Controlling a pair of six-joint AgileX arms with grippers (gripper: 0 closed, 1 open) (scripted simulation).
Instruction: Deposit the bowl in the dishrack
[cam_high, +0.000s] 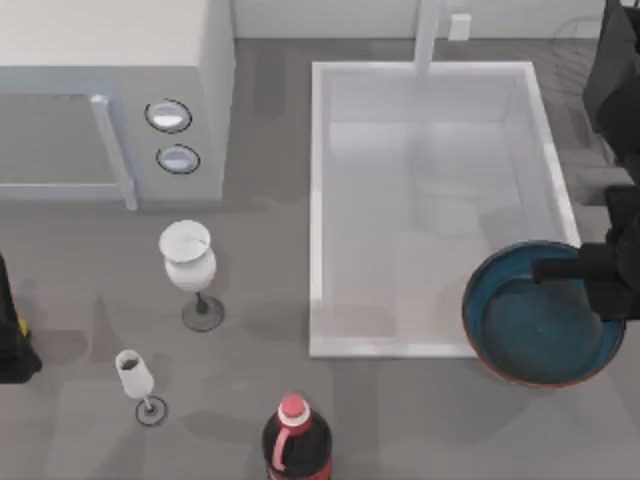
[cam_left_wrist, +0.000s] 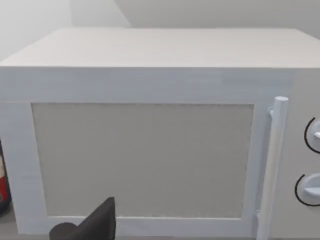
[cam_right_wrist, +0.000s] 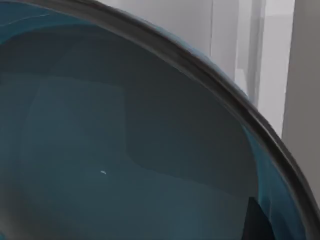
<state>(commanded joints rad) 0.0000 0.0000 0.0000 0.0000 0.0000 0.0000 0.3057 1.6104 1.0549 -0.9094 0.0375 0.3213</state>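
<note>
The bowl (cam_high: 540, 325), teal-blue inside with a reddish-brown rim, hangs over the near right corner of the white sink (cam_high: 318, 200). My right gripper (cam_high: 548, 270) is shut on the bowl's far rim, with one dark finger lying over the inside. In the right wrist view the bowl's glossy interior (cam_right_wrist: 125, 150) is very close, with a dark fingertip (cam_right_wrist: 257, 222) at its edge. The dishrack (cam_high: 572, 32) shows as thin dark wires at the far right, behind the right arm. My left arm (cam_high: 10, 335) is parked at the table's left edge.
A white microwave (cam_high: 110, 90) stands at the far left, and its door (cam_left_wrist: 145, 160) faces the left wrist camera. Two wine glasses (cam_high: 188, 262) (cam_high: 135, 377) and a cola bottle (cam_high: 295, 440) stand in front of it. A tap (cam_high: 428, 35) rises behind the sink.
</note>
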